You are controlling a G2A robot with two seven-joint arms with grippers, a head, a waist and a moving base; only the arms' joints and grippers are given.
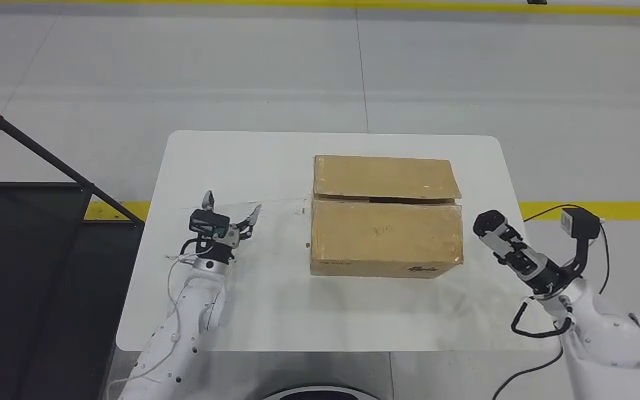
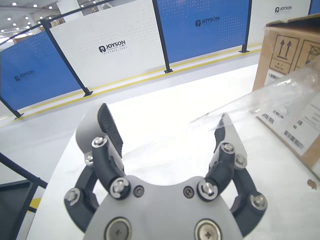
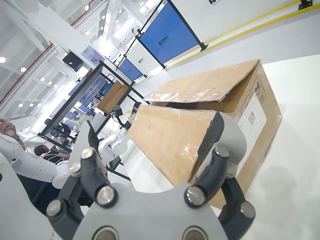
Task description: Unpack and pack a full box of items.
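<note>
Unsealing the box (image 1: 385,240): holding left gripper (image 2: 163,116) spread wide, tape strip (image 2: 275,93) clinging to one fingertip (image 2: 221,127); right gripper (image 3: 152,121) likewise spread, empty; probably lifting flaps (image 3: 170,136) ahead of fingers next.

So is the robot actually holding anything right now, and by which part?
Nothing is gripped: left pincer and right pincer both stand open. Clear tape merely clings to one left fingertip, stretching toward the cardboard box.
</note>
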